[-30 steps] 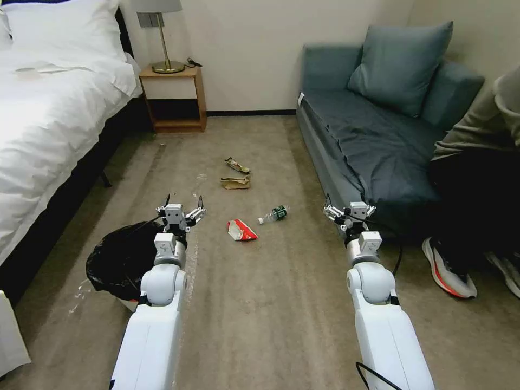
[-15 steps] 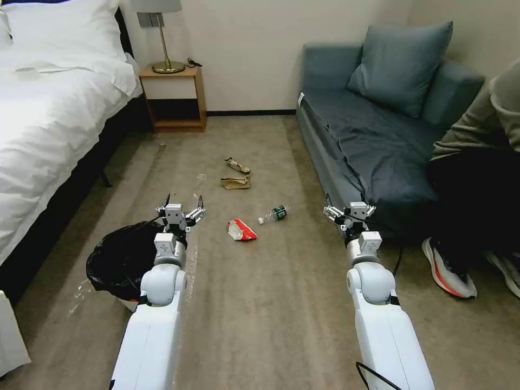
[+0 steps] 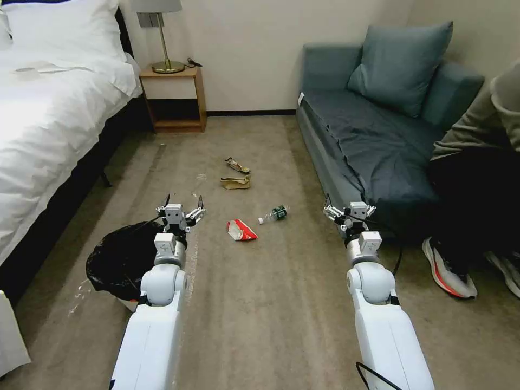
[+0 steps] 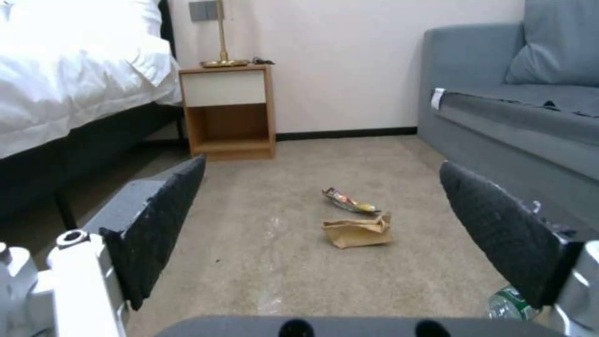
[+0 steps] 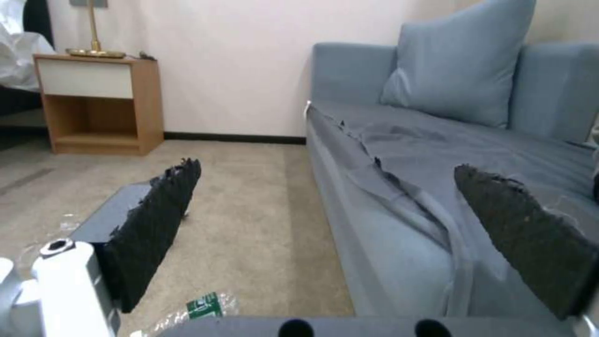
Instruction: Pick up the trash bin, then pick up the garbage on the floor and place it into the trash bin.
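The trash bin (image 3: 116,262), lined with a black bag, stands on the carpet at the left, beside my left arm. My left gripper (image 3: 183,201) hangs open above the floor just past the bin, with nothing in it. My right gripper (image 3: 350,206) is open too, close to the sofa front. Garbage lies between them: a red-and-white snack bag (image 3: 241,230), a clear bottle with a green label (image 3: 274,213) (image 4: 508,304) (image 5: 203,306), a crumpled brown paper bag (image 3: 236,182) (image 4: 357,230) and a shiny wrapper (image 3: 237,164) (image 4: 348,201) farther off.
A white bed (image 3: 49,119) runs along the left and a blue sofa (image 3: 374,135) along the right. A wooden nightstand (image 3: 173,97) with a lamp stands at the far wall. A seated person's legs and shoes (image 3: 449,271) are at the right.
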You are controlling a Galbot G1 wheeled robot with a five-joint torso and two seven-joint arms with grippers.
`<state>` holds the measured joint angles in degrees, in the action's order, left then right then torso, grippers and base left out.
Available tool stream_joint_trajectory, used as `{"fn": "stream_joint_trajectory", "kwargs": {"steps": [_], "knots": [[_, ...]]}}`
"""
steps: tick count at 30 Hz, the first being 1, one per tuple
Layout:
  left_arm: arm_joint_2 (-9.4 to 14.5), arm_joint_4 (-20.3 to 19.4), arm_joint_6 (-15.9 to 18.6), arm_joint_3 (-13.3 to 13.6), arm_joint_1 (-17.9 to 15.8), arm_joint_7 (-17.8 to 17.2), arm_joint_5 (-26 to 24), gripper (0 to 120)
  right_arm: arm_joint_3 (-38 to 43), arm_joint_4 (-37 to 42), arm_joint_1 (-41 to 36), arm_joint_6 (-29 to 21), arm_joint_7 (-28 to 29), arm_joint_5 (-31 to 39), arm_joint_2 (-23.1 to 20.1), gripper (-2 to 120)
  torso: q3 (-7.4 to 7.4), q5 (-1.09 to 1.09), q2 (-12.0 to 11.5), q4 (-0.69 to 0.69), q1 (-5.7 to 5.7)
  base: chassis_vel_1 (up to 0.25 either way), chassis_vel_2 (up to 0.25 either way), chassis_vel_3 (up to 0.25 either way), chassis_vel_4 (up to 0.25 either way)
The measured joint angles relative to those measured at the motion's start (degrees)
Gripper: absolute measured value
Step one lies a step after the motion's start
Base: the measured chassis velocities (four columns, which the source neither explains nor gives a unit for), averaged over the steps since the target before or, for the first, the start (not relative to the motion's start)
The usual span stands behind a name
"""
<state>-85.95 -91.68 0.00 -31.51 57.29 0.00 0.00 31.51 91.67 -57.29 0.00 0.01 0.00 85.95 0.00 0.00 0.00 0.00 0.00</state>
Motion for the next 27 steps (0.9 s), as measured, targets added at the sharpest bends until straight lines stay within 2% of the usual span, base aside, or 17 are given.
{"fn": "stream_joint_trajectory", "kwargs": {"steps": [5, 7, 8, 10, 12, 13, 14, 15, 16, 17, 18, 20, 21, 22, 23, 25, 27], "knots": [[0.1, -0.2, 0.0, -0.1, 0.2, 0.0, -0.1, 100, 0.1, 0.3, -0.2, 0.0, 0.0, 0.1, 0.0, 100, 0.0, 0.0, 0.0, 0.0, 0.0, 0.0, 0.0, 0.0, 0.0], [0.7, -3.0, 0.9, -0.9, 1.8, -0.1, -1.2, 100, 1.6, 3.1, -2.2, -0.1, -0.7, 1.6, -0.4, 100, 0.0, 0.0, 0.0, 0.0, 0.0, 0.0, 0.0, 0.0, 0.0], [0.7, -3.0, 0.9, -0.9, 1.8, -0.1, -1.2, 100, 1.6, 3.1, -2.2, -0.1, -0.7, 1.6, -0.4, 100, 0.0, 0.0, 0.0, 0.0, 0.0, 0.0, 0.0, 0.0, 0.0], [1.7, -7.1, 2.3, -2.1, 4.1, -0.5, -2.9, 100, 3.7, 7.1, -5.0, -0.2, -1.7, 3.6, -1.0, 100, 0.0, 0.0, 0.0, 0.0, 0.0, 0.0, 0.0, 0.0, 0.0], [2.1, -8.8, 2.8, -2.6, 5.1, -0.6, -3.5, 100, 4.7, 8.8, -6.2, -0.3, -2.1, 4.4, -1.2, 100, 0.0, 0.0, 0.0, 0.0, 0.0, 0.0, 0.0, 0.0, 0.0], [2.7, -11.2, 3.7, -3.4, 6.5, -0.9, -4.5, 100, 5.5, 10.4, -7.4, -0.3, -2.3, 5.0, -1.4, 100, -0.01, -0.04, 0.0, -0.06, 0.0, 0.0, 0.0, 0.0, 0.0], [2.7, -11.2, 3.7, -3.4, 6.5, -0.9, -4.5, 100, 5.5, 10.4, -7.4, -0.3, -2.3, 5.0, -1.4, 100, -0.01, -0.04, 0.0, -0.06, 0.0, 0.0, 0.0, 0.0, 0.0], [3.3, -14.3, 4.7, -4.1, 8.2, -1.0, -5.7, 100, 5.6, 11.3, -8.2, -0.4, -2.7, 5.5, -1.5, 100, 0.0, 0.03, 0.0, 0.01, 0.0, 0.0, 0.0, 0.0, 0.0], [3.9, -16.6, 5.4, -4.9, 9.5, -1.3, -6.6, 100, 6.7, 12.9, -9.3, -0.4, -3.0, 6.5, -1.8, 100, 0.0, 0.04, 0.0, 0.01, 0.0, 0.0, 0.0, 0.0, 0.0], [3.9, -16.6, 5.4, -4.9, 9.5, -1.3, -6.6, 100, 6.7, 12.9, -9.3, -0.4, -3.0, 6.5, -1.8, 100, 0.0, 0.04, 0.0, 0.01, 0.0, 0.0, 0.0, 0.0, 0.0], [4.5, -19.2, 6.4, -5.6, 11.0, -1.5, -7.6, 100, 8.0, 15.3, -11.0, -0.4, -3.7, 8.0, -2.2, 100, -0.01, -0.04, 0.0, 0.02, 0.0, 0.0, 0.0, 0.0, 0.0], [5.5, -23.1, 7.7, -6.8, 13.2, -1.8, -9.2, 100, 10.3, 19.2, -14.0, -0.4, -4.9, 10.4, -3.0, 100, -0.01, 0.01, 0.0, -0.01, 0.0, 0.0, 0.0, 0.0, 0.0], [5.5, -23.1, 7.7, -6.8, 13.2, -1.8, -9.2, 100, 10.3, 19.2, -14.0, -0.4, -4.9, 10.4, -3.0, 100, -0.01, 0.01, 0.0, -0.01, 0.0, 0.0, 0.0, 0.0, 0.0], [6.1, -25.9, 8.7, -7.6, 14.8, -1.9, -10.4, 100, 11.8, 21.9, -15.9, -0.4, -5.7, 12.0, -3.5, 100, -0.01, -0.01, 0.0, -0.01, 0.0, 0.0, 0.0, 0.0, 0.0], [6.1, -25.9, 8.7, -7.6, 14.8, -1.9, -10.4, 100, 11.8, 21.9, -15.9, -0.4, -5.7, 12.0, -3.5, 100, -0.01, -0.01, 0.0, -0.01, 0.0, 0.0, 0.0, 0.0, 0.0], [7.6, -27.9, 10.0, -8.7, 16.8, 1.1, -12.8, 100, 13.2, 25.2, -19.2, 0.9, -9.0, 14.4, -4.3, 100, -0.02, -0.01, 0.0, -0.02, -0.01, 0.0, 0.0, 0.0, 0.0], [7.8, -27.9, 10.3, -9.0, 17.2, 1.6, -13.1, 100, 13.3, 25.3, -19.8, 1.7, -10.3, 14.3, -4.5, 100, -0.01, -0.02, 0.0, -0.01, 0.0, 0.0, 0.0, 0.0, 0.0]]}}
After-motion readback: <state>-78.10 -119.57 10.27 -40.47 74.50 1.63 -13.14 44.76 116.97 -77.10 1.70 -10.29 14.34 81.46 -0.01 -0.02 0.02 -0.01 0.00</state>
